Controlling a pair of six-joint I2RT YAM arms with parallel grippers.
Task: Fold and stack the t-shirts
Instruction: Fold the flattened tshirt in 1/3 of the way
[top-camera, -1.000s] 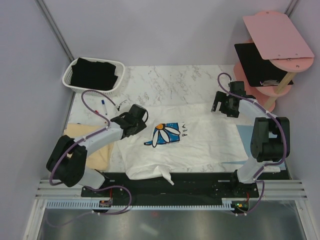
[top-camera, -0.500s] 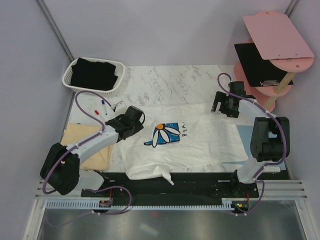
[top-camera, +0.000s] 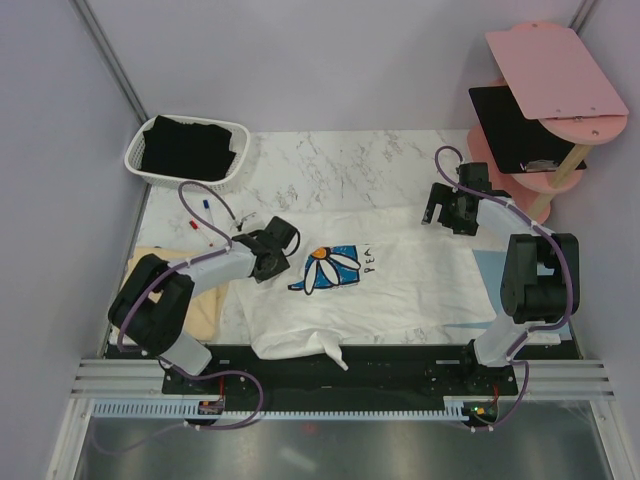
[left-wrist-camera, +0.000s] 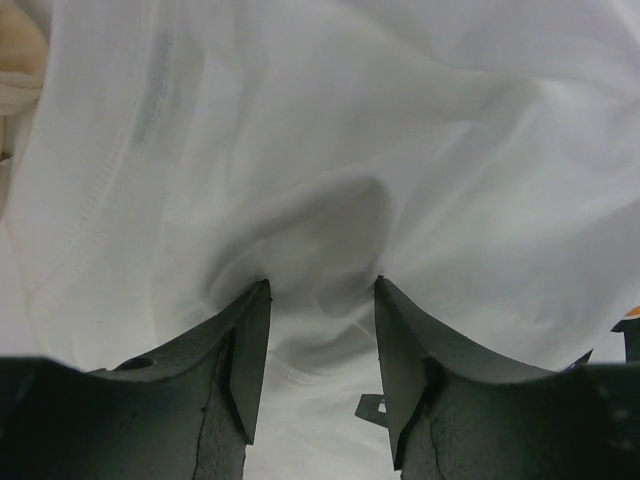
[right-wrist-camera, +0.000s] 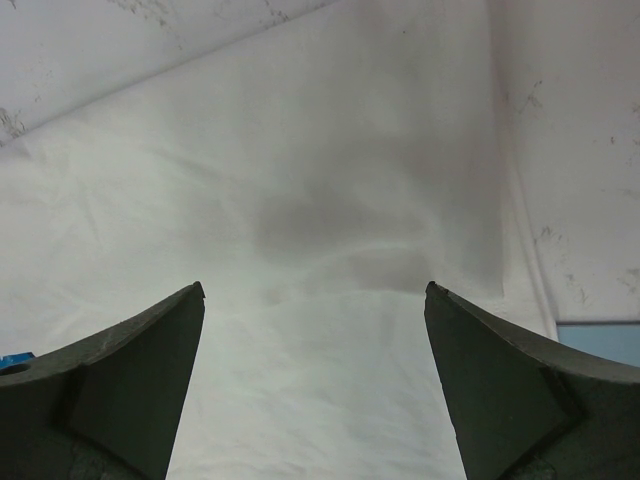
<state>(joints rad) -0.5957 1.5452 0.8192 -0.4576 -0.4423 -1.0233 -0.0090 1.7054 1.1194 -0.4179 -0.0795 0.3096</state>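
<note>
The white t-shirt (top-camera: 390, 285), with a daisy on a blue square, lies spread face up in the middle of the table. My left gripper (top-camera: 275, 252) is low on its left side. In the left wrist view the gripper (left-wrist-camera: 320, 290) is open, with a wrinkle and hem of the white cloth (left-wrist-camera: 330, 120) between the jaws. My right gripper (top-camera: 441, 214) hovers open over the shirt's far right corner, and the right wrist view (right-wrist-camera: 315, 290) shows flat white cloth (right-wrist-camera: 330, 200) below it. The pale yellow t-shirt (top-camera: 160, 268) lies at the left under my left arm. The black t-shirt (top-camera: 190, 148) sits in the basket.
A white basket (top-camera: 137, 150) stands at the far left. Markers (top-camera: 197, 212) lie near it. A pink shelf stand (top-camera: 555, 70) with a black clipboard (top-camera: 512, 125) is at the far right. A light-blue mat (top-camera: 486, 266) shows under the shirt's right edge.
My left arm has folded in toward its base and the left gripper has come down a little onto the shirt's left side. The right arm has not moved.
</note>
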